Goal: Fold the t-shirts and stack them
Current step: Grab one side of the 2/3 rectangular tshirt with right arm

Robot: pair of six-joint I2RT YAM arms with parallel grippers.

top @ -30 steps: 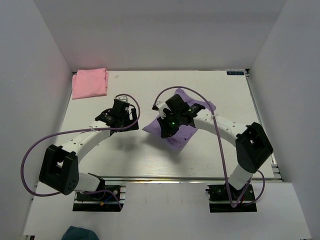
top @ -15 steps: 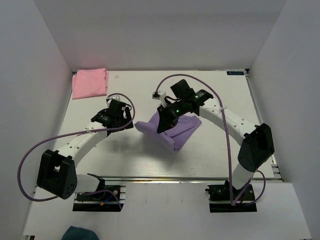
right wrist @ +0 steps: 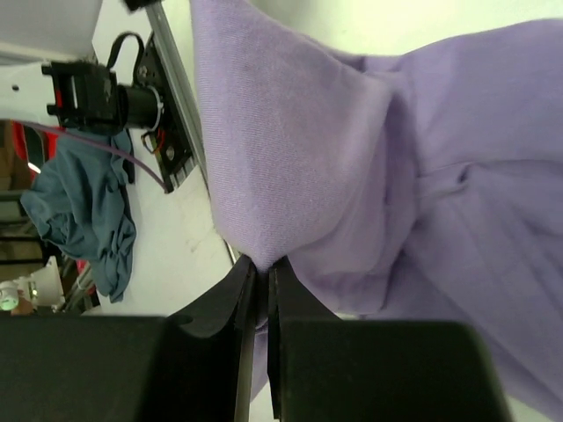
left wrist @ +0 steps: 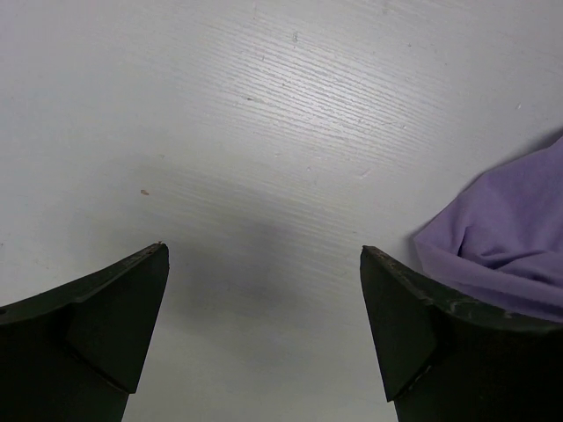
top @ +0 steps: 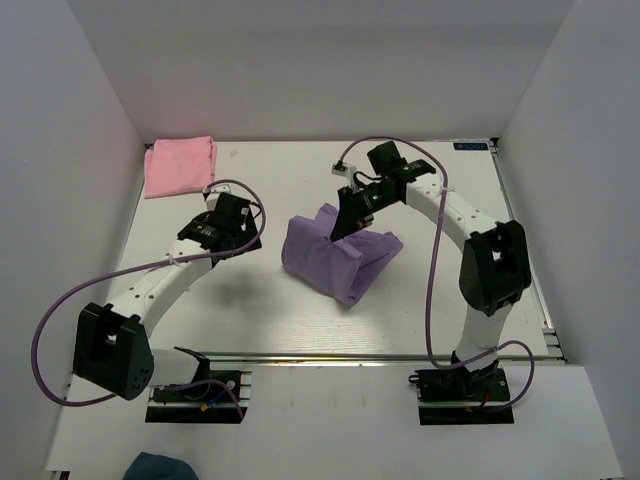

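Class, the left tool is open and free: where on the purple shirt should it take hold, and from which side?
Probably the purple shirt at its left edge, coming from the left, low over the table. The right tool pinches its far side up, and the left edge bulges nearest the open left tool.

Lavender t-shirt (right wrist: 352, 149) in end effector (right wrist: 261, 268)

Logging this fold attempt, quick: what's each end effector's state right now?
Left end effector: open, holding nothing.
Right end effector: closed on the lavender t-shirt.
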